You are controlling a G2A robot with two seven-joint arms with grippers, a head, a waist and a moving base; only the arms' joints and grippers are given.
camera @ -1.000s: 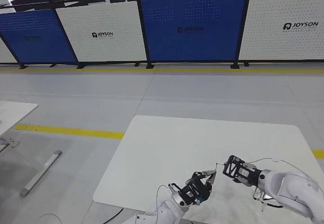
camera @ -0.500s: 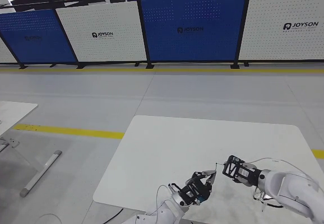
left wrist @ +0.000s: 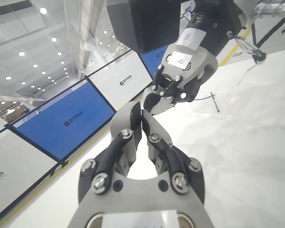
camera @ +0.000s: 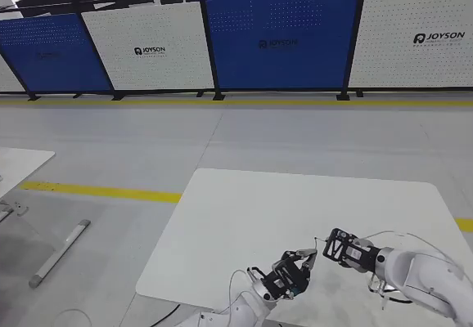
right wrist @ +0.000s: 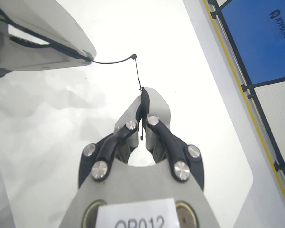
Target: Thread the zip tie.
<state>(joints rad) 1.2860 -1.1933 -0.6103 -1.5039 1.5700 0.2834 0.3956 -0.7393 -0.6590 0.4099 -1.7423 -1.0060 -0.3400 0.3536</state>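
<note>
Table (camera: 245, 212), zip tie (right wrist: 136, 72), spare tie (left wrist: 215, 102) nearby

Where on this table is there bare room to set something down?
The far half of the white table is bare. Crowded: the near edge, where the left gripper and right gripper hold the thin black zip tie.
</note>
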